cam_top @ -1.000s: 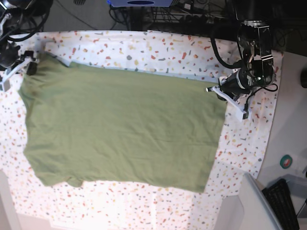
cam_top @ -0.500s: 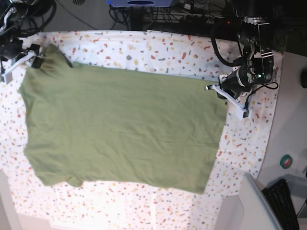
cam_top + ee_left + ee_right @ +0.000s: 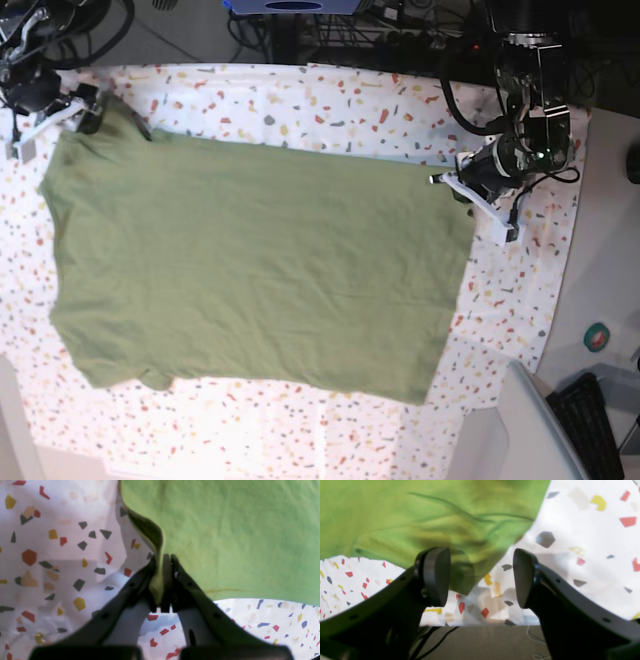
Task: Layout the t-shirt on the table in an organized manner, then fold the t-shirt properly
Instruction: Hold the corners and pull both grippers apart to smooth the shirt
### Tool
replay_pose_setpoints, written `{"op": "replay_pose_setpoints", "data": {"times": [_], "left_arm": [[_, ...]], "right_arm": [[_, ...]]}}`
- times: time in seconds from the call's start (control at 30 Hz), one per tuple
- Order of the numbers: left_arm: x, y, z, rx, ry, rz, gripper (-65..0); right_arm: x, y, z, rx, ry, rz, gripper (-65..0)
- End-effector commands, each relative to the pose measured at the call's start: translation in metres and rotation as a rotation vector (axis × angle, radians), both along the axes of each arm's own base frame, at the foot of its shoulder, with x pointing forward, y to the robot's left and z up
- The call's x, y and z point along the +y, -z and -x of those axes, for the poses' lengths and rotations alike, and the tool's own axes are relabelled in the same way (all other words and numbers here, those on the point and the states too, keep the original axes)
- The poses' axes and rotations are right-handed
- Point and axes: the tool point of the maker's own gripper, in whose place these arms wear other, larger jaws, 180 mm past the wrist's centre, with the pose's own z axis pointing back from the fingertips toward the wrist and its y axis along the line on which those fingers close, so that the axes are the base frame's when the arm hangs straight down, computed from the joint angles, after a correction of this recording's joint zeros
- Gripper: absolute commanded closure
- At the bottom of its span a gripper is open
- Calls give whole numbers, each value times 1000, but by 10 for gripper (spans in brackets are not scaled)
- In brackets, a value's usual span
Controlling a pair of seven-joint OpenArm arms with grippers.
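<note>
Layout step's wrapping up: left gripper (image 3: 163,580) is pinching the shirt (image 3: 250,270) at 3 o'clock, right gripper (image 3: 481,577) is gaping empty at 10. Folding's probably next.

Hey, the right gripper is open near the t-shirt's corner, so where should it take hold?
Probably the loose corner of the t-shirt lying just ahead of the open right gripper. It lies rumpled at the table edge, so come from the outer side, low along the table, pinching the hem edge.
</note>
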Motion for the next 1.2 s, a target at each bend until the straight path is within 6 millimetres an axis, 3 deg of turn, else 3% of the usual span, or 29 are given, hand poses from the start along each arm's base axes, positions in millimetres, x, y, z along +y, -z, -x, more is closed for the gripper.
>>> {"op": "replay_pose_setpoints", "data": {"times": [0.0, 0.4, 0.63, 0.67, 0.73, 0.8, 0.83, 0.97, 1.1, 1.17], "left_arm": [[3, -8, -8, -36, 4, -11, 0], [3, -8, -7, -34, 4, -11, 0], [4, -6, -6, -27, 3, -9, 0], [4, -6, -6, -27, 3, -9, 0], [3, -4, -1, -19, 4, -10, 0], [3, -6, 1, -24, 9, -14, 0], [2, -6, 5, -21, 11, -16, 0], [4, -7, 18, -18, 10, -24, 0], [20, -6, 27, -9, -62, -23, 0], [30, -15, 26, -33, -88, -37, 0]], "right_arm": [[-15, -11, -2, -35, 19, 39, -375], [-5, 8, 5, -22, 45, -22, -375], [14, 14, -11, -28, -14, -59, -372], [15, 17, -9, -21, -11, -69, -353], [15, 18, -7, -16, -8, -74, -245], [9, 17, -2, -11, 14, -64, -56], [6, 16, 1, -3, 19, -59, 0], [-2, 2, 10, 32, -6, -8, 0], [-6, -11, 14, 81, -45, 30, 0], [-6, -14, 15, 103, -60, 39, 0]]}}
